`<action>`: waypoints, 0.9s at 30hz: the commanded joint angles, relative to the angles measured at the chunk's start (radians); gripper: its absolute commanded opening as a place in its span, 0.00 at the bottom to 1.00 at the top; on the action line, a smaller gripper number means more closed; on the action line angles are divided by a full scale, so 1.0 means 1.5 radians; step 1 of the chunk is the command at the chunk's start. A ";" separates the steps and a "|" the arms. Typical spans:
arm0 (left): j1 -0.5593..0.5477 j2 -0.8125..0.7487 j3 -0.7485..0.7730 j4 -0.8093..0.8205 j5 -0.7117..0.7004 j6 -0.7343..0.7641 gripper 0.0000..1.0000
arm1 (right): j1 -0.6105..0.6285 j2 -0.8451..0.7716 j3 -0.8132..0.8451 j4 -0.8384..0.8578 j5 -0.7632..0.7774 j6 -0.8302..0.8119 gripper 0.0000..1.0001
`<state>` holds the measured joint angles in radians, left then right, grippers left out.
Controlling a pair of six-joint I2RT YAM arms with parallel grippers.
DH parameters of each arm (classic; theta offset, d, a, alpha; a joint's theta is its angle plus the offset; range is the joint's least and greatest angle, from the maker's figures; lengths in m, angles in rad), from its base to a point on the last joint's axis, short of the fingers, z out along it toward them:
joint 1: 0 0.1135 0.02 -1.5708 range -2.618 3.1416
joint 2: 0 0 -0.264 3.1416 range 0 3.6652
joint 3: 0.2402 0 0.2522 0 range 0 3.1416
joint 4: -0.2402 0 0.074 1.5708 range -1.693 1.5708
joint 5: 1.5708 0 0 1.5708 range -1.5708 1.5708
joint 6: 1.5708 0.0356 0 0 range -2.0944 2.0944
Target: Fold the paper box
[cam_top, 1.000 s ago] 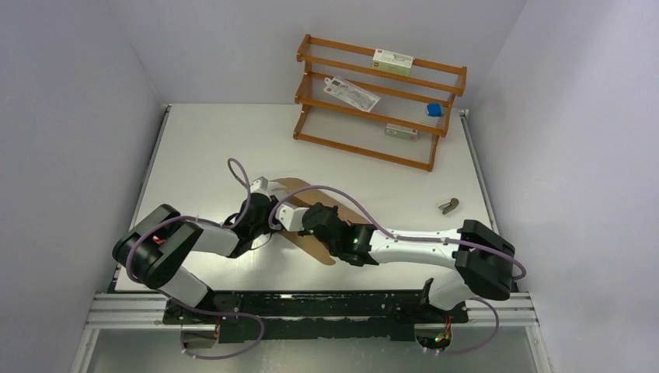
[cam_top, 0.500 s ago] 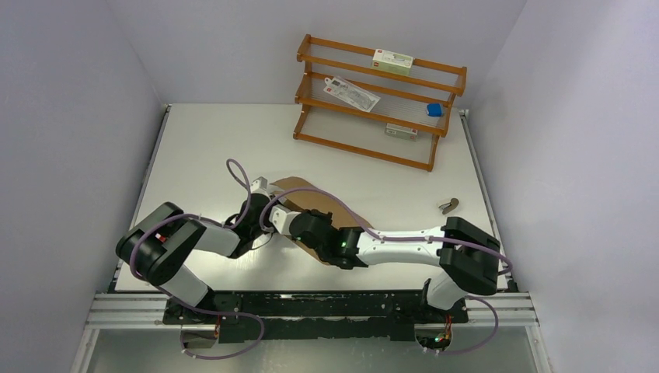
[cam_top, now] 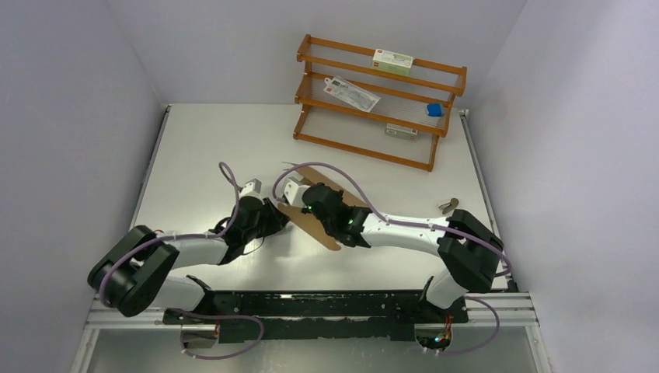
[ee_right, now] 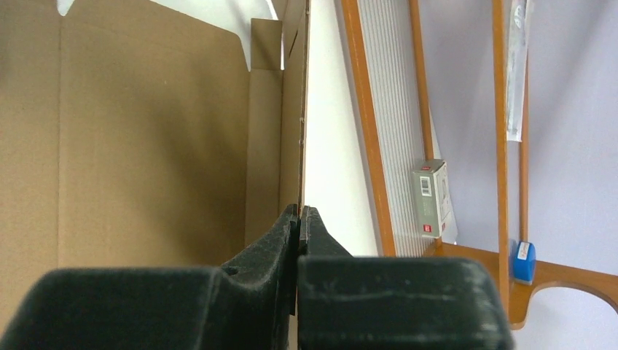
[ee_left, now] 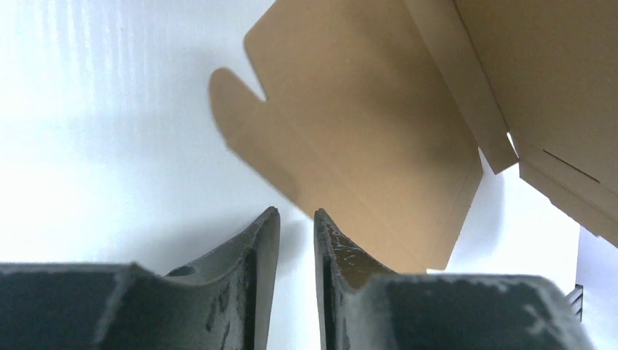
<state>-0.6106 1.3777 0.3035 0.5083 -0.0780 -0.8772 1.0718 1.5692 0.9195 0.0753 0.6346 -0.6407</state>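
The paper box (cam_top: 320, 231) is a plain brown cardboard piece lying mid-table, partly under both wrists. In the left wrist view its notched flap (ee_left: 364, 131) is raised off the white table just ahead of my left gripper (ee_left: 295, 213). That gripper stands open by a narrow gap with only table between its fingers. In the top view the left gripper (cam_top: 278, 220) sits at the box's left edge. My right gripper (ee_right: 300, 209) is shut on the thin edge of an upright cardboard panel (ee_right: 146, 146). In the top view the right gripper (cam_top: 305, 196) is over the box's middle.
A wooden three-tier rack (cam_top: 381, 101) stands at the back right, holding small cartons and a blue item (cam_top: 434, 110). The right wrist view shows the rack (ee_right: 501, 146) and a white carton (ee_right: 430, 197) beyond the box. A small grey object (cam_top: 448, 206) lies on the table at the right.
My left arm has drawn back to the left and its jaws have parted a little, off the flap. The right gripper, still shut on the box, has shifted toward the back.
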 commanded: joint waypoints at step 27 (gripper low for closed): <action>0.298 0.009 0.162 -0.052 0.176 0.166 0.39 | -0.214 0.071 0.125 -0.075 -0.391 -0.058 0.00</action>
<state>-0.1867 1.3533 0.5034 0.4194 0.1307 -0.6762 0.7544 1.6352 1.1255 -0.0654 0.0418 -0.6849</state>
